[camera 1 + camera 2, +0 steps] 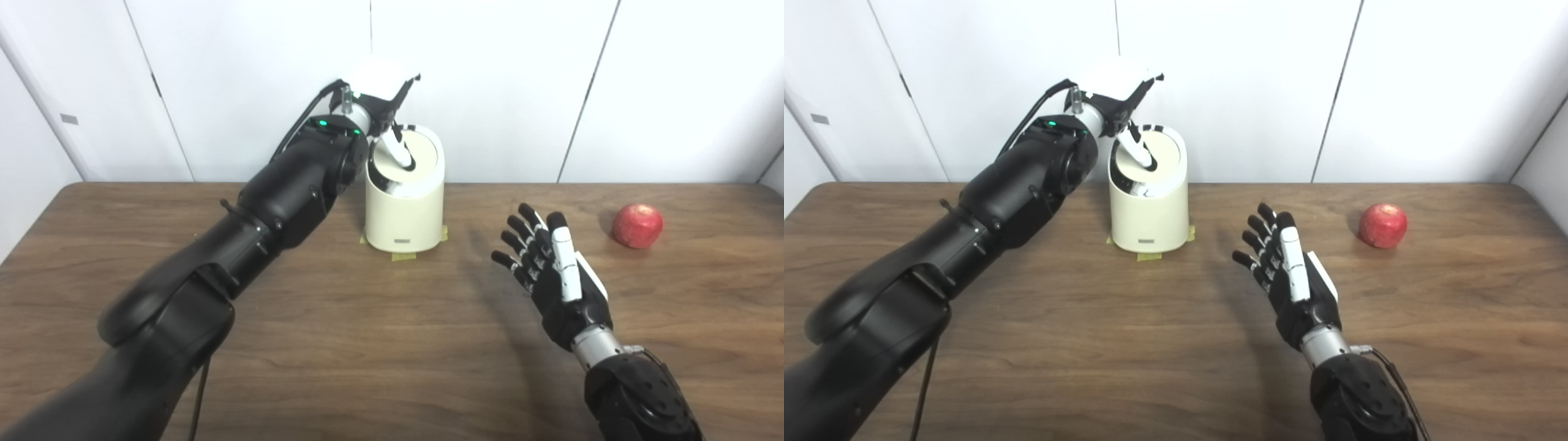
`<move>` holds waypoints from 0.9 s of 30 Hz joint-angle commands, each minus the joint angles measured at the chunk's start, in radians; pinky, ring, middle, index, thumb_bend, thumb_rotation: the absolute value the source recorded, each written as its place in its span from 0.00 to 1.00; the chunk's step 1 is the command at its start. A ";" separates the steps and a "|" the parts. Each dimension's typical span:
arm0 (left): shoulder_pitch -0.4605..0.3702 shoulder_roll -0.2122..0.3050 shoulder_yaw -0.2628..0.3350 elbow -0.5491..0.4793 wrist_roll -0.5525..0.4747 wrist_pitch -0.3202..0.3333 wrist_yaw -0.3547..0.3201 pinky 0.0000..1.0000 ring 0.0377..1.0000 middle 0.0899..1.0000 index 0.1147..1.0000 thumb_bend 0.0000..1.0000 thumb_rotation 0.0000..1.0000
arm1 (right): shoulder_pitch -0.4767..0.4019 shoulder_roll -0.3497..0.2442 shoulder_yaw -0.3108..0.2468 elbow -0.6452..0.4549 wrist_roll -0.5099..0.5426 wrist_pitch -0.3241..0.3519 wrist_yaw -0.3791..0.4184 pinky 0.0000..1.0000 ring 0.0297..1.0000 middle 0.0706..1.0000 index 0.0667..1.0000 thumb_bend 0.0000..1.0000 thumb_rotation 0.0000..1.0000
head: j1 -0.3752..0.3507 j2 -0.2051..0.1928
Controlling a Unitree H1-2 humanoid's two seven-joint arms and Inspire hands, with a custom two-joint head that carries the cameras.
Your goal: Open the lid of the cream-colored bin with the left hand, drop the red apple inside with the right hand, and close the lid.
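- One of the left hand's [381, 101] fingers [397, 149] is reaching down onto the lid [411, 160] of the cream-colored bin [404, 208], its tip touching the lid's top near the middle; the other fingers are hiding behind the white back of the hand, so how far they are curled cannot be told, and the hand is holding nothing that shows.
- The lid is still shut under that fingertip, with a dark glossy band showing along the near-left rim; this reads as the opening step under way, not yet finished.
- The right hand's [554, 269] fingers [520, 236] are spreading apart and pointing up and away, palm facing left, gripping nothing and hovering over the bench [392, 343].
- The red apple [637, 225] is sitting on the bench well to the right of the bin, near the right hand but clearly apart from it.
- The bin is standing upright at the back of the bench near the wall, with strips of yellowish tape [404, 257] showing under its base.
- The step in hand, as I judge it, is pressing the lid open.
- The next move is calling for the left hand to let the lid open while the right hand swings right, closes around the apple and carries it over the opening.
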 commanded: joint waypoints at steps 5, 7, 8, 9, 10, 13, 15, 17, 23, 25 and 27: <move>-0.009 0.019 0.045 -0.040 -0.006 0.017 -0.048 0.93 0.92 0.92 0.93 0.99 0.01 | -0.039 -0.001 -0.009 -0.038 0.013 -0.027 0.007 0.84 0.95 0.97 0.97 0.53 0.98 | 0.001 -0.006; -0.008 0.019 0.075 -0.066 -0.025 0.026 -0.062 0.94 0.93 0.93 0.93 0.98 0.01 | -0.039 -0.001 -0.009 -0.039 0.010 -0.027 0.007 0.84 0.95 0.97 0.97 0.53 0.99 | -0.001 -0.010; -0.007 0.019 0.089 -0.080 -0.031 0.030 -0.068 0.93 0.92 0.93 0.93 0.98 0.01 | -0.038 -0.002 -0.008 -0.039 0.009 -0.030 0.008 0.84 0.95 0.97 0.97 0.53 0.99 | -0.001 -0.010; -0.005 0.021 0.102 -0.099 -0.035 0.036 -0.079 0.90 0.91 0.92 0.93 0.98 0.01 | -0.037 -0.002 -0.008 -0.039 0.009 -0.032 0.009 0.84 0.95 0.97 0.98 0.53 0.99 | -0.001 -0.010; -0.004 0.021 0.114 -0.123 -0.036 0.049 -0.097 0.88 0.91 0.93 0.92 0.97 0.01 | -0.036 -0.002 -0.008 -0.040 0.010 -0.032 0.009 0.84 0.95 0.97 0.98 0.53 0.99 | -0.007 -0.020; 0.000 0.018 0.163 -0.201 -0.064 0.094 -0.147 0.89 0.91 0.93 0.91 0.95 0.00 | -0.032 -0.003 -0.010 -0.042 0.010 -0.034 0.009 0.85 0.95 0.97 0.98 0.53 0.99 | -0.008 -0.023; 0.004 0.021 0.203 -0.255 -0.089 0.110 -0.163 0.84 0.89 0.92 0.89 0.92 0.00 | -0.030 -0.004 -0.012 -0.041 0.011 -0.036 0.011 0.84 0.95 0.97 0.98 0.53 0.99 | -0.008 -0.023; 0.014 0.017 0.246 -0.300 -0.110 0.119 -0.151 0.76 0.87 0.90 0.87 0.90 0.00 | -0.030 -0.004 -0.014 -0.040 0.011 -0.036 0.010 0.84 0.95 0.97 0.98 0.53 0.99 | -0.011 -0.032; 0.098 -0.028 0.431 -0.420 -0.214 0.089 0.029 0.61 0.75 0.81 0.76 0.80 0.00 | -0.031 -0.010 -0.016 -0.033 0.001 -0.038 0.007 0.84 0.95 0.97 0.97 0.52 1.00 | -0.011 -0.043; 0.131 -0.043 0.480 -0.467 -0.254 0.094 0.061 0.62 0.76 0.81 0.75 0.72 0.00 | -0.030 -0.012 -0.018 -0.032 0.003 -0.038 0.008 0.85 0.96 0.97 0.98 0.52 1.00 | -0.010 -0.046; 0.167 -0.059 0.529 -0.511 -0.302 0.097 0.080 0.62 0.76 0.80 0.76 0.66 0.02 | -0.029 -0.013 -0.020 -0.032 0.005 -0.037 0.008 0.84 0.95 0.97 0.98 0.52 1.00 | -0.008 -0.045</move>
